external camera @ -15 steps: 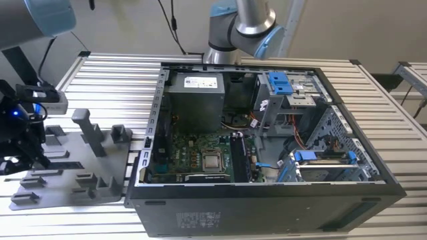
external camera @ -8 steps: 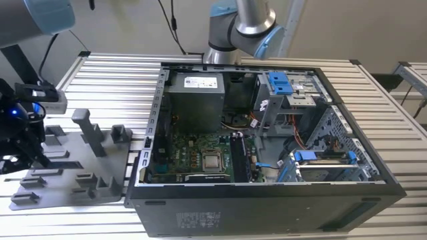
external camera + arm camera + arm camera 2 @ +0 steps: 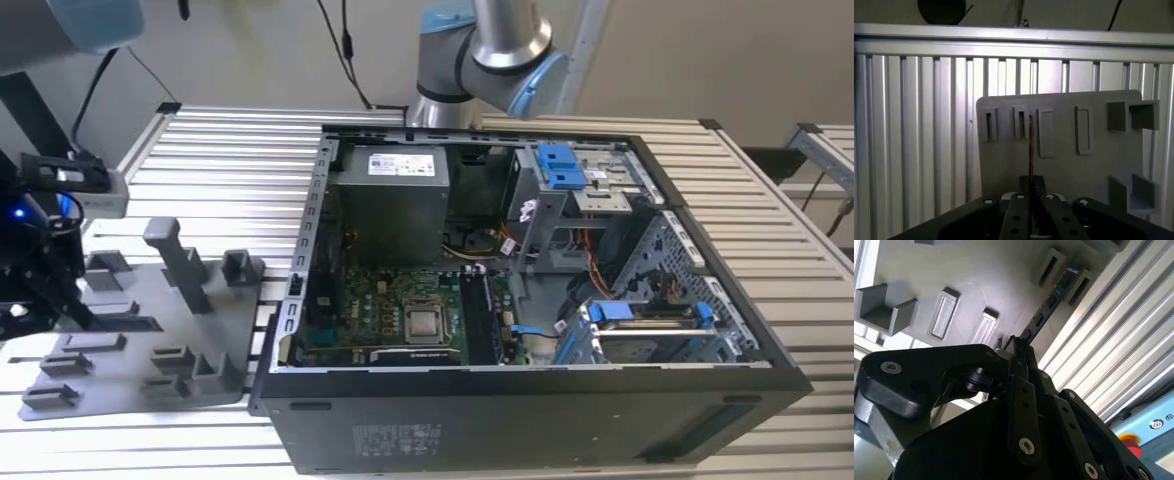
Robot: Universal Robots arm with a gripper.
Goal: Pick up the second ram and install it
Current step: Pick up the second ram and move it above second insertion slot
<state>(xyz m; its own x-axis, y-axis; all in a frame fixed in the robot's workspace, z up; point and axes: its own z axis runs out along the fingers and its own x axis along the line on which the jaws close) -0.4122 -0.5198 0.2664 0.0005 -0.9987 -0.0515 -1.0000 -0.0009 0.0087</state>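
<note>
The second ram [image 3: 1030, 145] is a thin dark strip seen edge-on in the first wrist view. In the second wrist view the ram [image 3: 1051, 300] shows its small black chips. My gripper [image 3: 1031, 184] is shut on its near end, the fingers [image 3: 1021, 365] pressed together around it. The strip's far end reaches toward two slotted blocks [image 3: 1046, 265] of the grey holder plate [image 3: 1064, 165]. Whether it touches the plate I cannot tell. In the exterior view my gripper [image 3: 30, 295] hangs over that plate [image 3: 134, 345] at the exterior view's left.
An open computer case [image 3: 534, 420] lies on the slatted metal table [image 3: 227, 150], with a green board [image 3: 380, 310], long black slots [image 3: 481, 315] and blue clips [image 3: 561, 165] inside. The holder plate carries several upright grey blocks [image 3: 180, 260]. A red button [image 3: 1128, 439] sits beyond the table edge.
</note>
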